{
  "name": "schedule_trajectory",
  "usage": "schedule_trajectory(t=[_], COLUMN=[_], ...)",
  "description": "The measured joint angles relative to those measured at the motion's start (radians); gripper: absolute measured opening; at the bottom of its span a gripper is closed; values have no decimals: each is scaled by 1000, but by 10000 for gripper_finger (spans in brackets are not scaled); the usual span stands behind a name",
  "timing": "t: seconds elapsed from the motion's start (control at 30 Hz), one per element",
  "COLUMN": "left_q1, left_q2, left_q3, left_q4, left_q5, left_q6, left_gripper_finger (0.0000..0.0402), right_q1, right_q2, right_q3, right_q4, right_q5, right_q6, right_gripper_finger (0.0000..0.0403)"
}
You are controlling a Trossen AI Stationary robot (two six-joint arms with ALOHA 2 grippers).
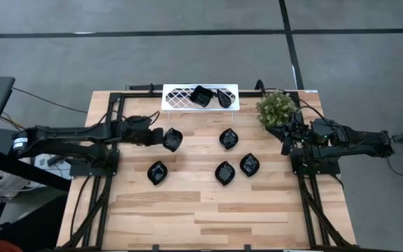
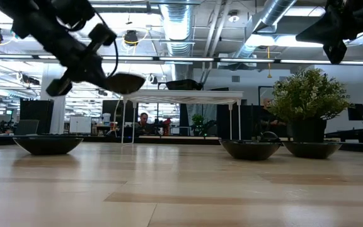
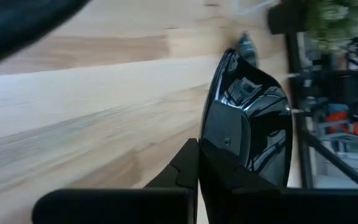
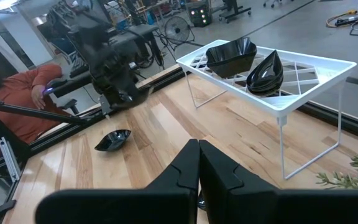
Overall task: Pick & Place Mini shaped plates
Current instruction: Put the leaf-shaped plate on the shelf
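Nearest the front edge of the wooden tabletop [image 1: 208,217] the boards lie bare; the first mini shaped plates sit toward the middle — one leaf-shaped dish [image 1: 157,172] on the left, and a pair, [image 1: 224,172] and [image 1: 249,164], further right. Beyond them another dish [image 1: 229,138] rests alone, and at about the same depth the left gripper [image 1: 158,137] holds a glossy black plate [image 3: 248,127] clamped by its rim, lifted off the wood and carried roughly level in the low view. Its fingers [image 3: 229,177] pinch the thin edge with the bowl jutting out ahead. These dishes look like glazed ceramic or hard plastic: stiff, light for the arm, slick under the pads and, I judge, liable to chip or slide if nipped too close to the lip, so a grip across the rim, reaching well onto the wall, seems safest. The right gripper [image 1: 285,148] waits clenched on nothing near the right edge, beside a small potted plant [image 1: 277,108]. At the far edge stands the white lattice tray [image 1: 178,97] on thin wire legs, with two plates, [image 4: 230,56] and [image 4: 266,71], already lying in it.
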State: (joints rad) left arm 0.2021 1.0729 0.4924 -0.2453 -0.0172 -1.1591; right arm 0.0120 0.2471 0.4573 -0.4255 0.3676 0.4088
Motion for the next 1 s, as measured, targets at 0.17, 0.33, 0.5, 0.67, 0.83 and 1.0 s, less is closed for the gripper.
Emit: schedule_trajectory(t=[0.17, 0.33, 0.5, 0.67, 0.83, 1.0], left_q1=[-18, -20, 4, 72, 152, 213], left_q2=[0, 0, 0, 0, 1, 1], left_q3=[63, 123, 172, 202, 224, 265], left_q4=[7, 9, 9, 9, 7, 7], left_q5=[-9, -36, -72, -76, -76, -76], left_q6=[3, 47, 95, 142, 169, 237], left_gripper_finger=[6, 6, 5, 5, 5, 5], right_q1=[0, 0, 0, 0, 0, 0], right_q2=[0, 0, 0, 0, 0, 0], right_q3=[0, 0, 0, 0, 0, 0], right_q4=[0, 0, 0, 0, 0, 0], right_q5=[0, 0, 0, 0, 0, 0], right_q6=[0, 0, 0, 0, 0, 0], right_gripper_finger=[1, 1, 1, 1, 1, 1])
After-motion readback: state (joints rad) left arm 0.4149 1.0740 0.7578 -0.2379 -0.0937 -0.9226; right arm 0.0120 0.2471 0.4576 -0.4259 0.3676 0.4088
